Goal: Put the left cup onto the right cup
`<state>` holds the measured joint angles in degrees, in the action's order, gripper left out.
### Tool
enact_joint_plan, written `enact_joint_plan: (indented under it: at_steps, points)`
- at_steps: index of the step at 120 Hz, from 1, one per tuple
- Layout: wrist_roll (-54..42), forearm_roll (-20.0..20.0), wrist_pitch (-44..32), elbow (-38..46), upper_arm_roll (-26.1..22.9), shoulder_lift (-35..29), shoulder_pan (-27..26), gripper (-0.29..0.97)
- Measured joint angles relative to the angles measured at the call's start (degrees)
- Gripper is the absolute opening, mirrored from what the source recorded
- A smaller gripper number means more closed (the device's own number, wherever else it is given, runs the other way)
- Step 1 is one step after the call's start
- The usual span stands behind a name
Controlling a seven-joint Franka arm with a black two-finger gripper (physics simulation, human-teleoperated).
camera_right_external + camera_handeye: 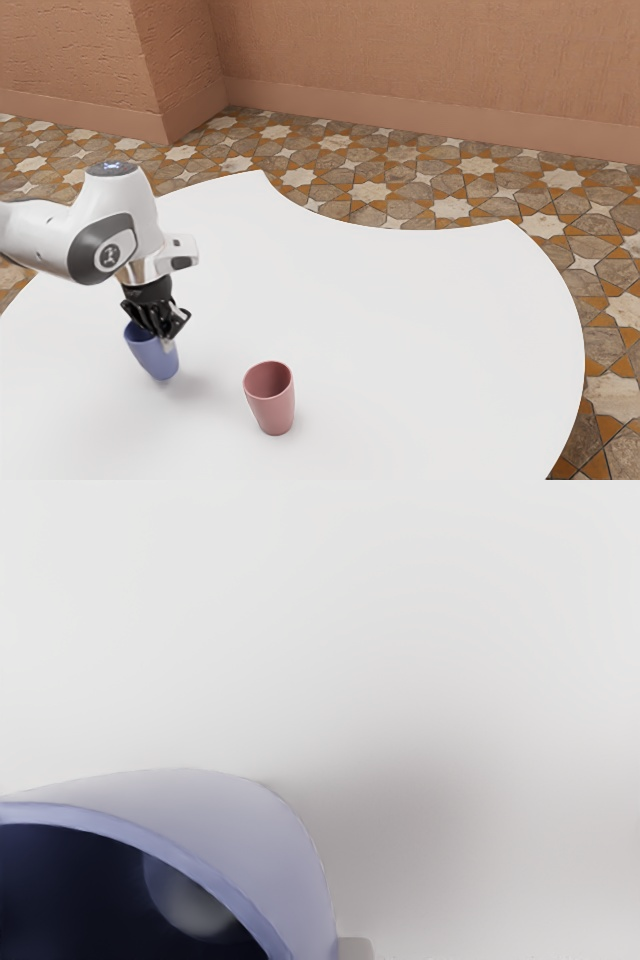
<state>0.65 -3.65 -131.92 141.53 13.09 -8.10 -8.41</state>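
Thin rim grip on the blue cup, pink cup close by

Exterior view: the end effector (pixel 160 335) is pinched nearly closed on the rim of the blue cup (pixel 152 356), which hangs tilted directly beneath it, near the pink cup (pixel 270 397) on the worktop (pixel 400 330). With so slim a hold, the cup could swing or slip, or clip the pink rim and topple it. Wrist view: the blue cup's (pixel 230 820) open mouth sits right under the hand, above the bare worktop (pixel 400 630).
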Motion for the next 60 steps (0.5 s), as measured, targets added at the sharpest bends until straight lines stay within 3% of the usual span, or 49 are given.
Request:
enact_joint_plan:
  at_steps: [60]
  points:
    - [0.1,0.5,8.7,-2.2,-1.8,-4.9,-0.8,-0.10]
